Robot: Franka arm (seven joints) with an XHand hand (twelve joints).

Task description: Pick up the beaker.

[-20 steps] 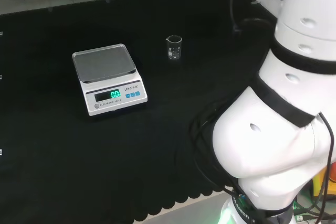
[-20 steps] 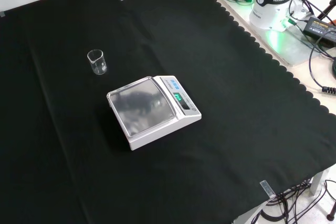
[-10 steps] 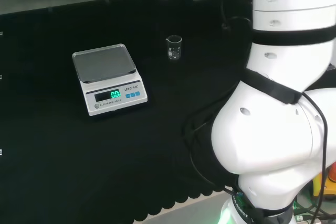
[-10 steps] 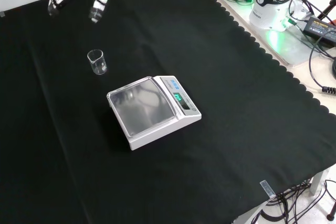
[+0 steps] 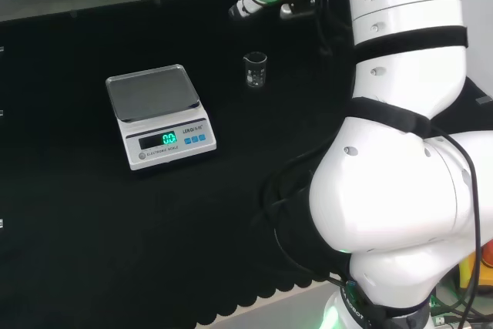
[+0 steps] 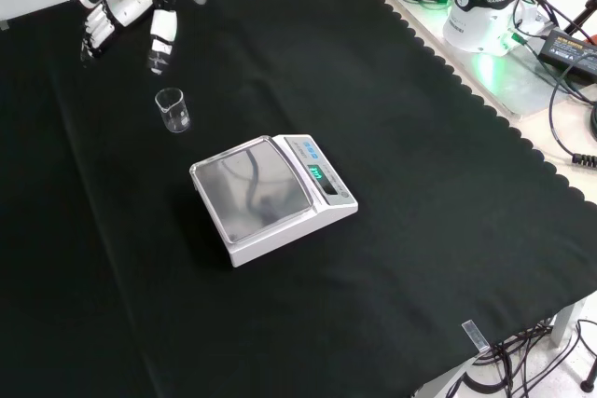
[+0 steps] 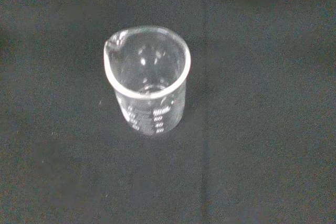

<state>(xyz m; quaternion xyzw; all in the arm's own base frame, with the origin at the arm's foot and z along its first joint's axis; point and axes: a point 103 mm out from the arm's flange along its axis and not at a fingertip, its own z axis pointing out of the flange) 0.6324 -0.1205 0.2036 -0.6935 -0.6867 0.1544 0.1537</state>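
We see the scale (image 6: 273, 195) on the black cloth (image 6: 420, 230), nearest in the front view, display lit green. Beyond the scale, up and left of it, the small clear beaker (image 6: 173, 109) stands upright on the cloth, looking empty, spout visible in the wrist view (image 7: 147, 80). Farther than the beaker, the hand (image 6: 140, 16) hovers above it, fingers relaxed and spread, touching nothing. In the head view the beaker (image 5: 256, 70) sits right of the scale (image 5: 158, 115).
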